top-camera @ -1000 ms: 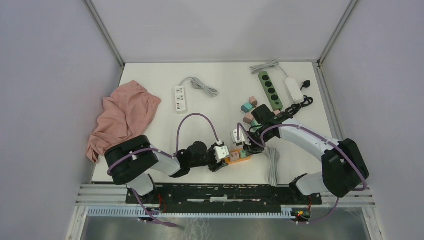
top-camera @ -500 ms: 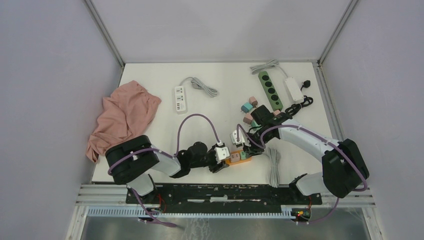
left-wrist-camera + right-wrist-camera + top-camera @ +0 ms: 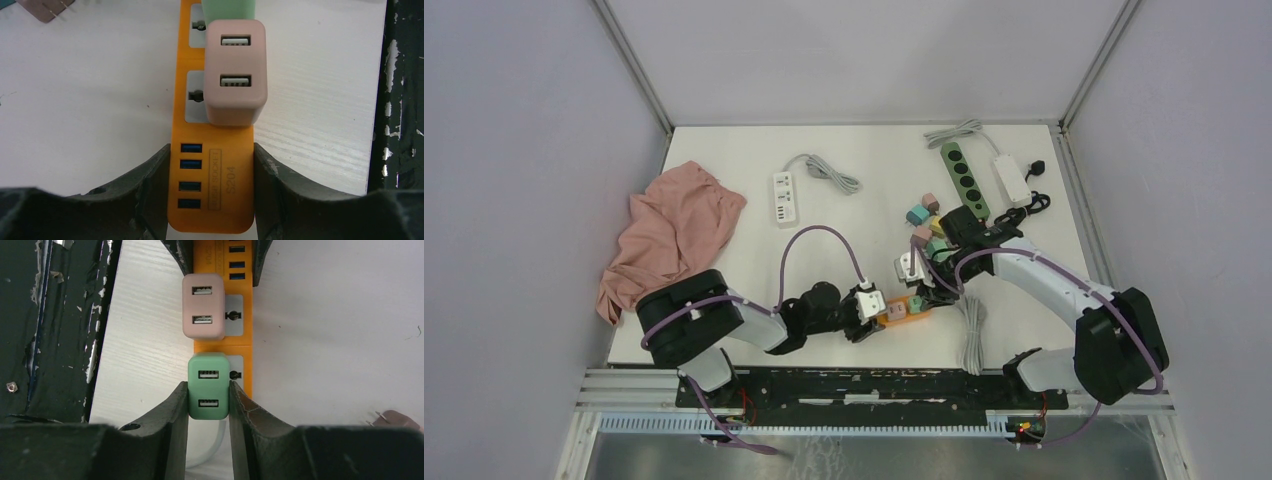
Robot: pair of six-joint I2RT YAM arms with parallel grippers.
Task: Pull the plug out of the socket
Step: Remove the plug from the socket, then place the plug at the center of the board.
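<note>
Clamping the USB end of the orange power strip [image 3: 212,200], the left gripper [image 3: 211,165] presses one dark finger against each long side, as its own wrist camera shows. Between those fingers lie four blue USB ports beside a small boxed label ending in "SOCKET" and the code "S204". Just beyond the fingertips a pink plug [image 3: 235,75] with two USB slots sits on the strip. Past it, at the frame's edge, is a green plug [image 3: 227,10].

From the right wrist, the right gripper [image 3: 208,397] is closed on the green plug, with a finger flat against each side. That plug sits over the strip's socket nearest this gripper, and whether its prongs are fully in I cannot tell. The pink plug comes next beyond the fingertips, then the left gripper's fingers flanking the strip.

From above, the two grippers meet nose to nose along the strip near the front of the white table [image 3: 844,150]. A pink cloth [image 3: 669,235] lies well off to the left arm's outer side.
</note>
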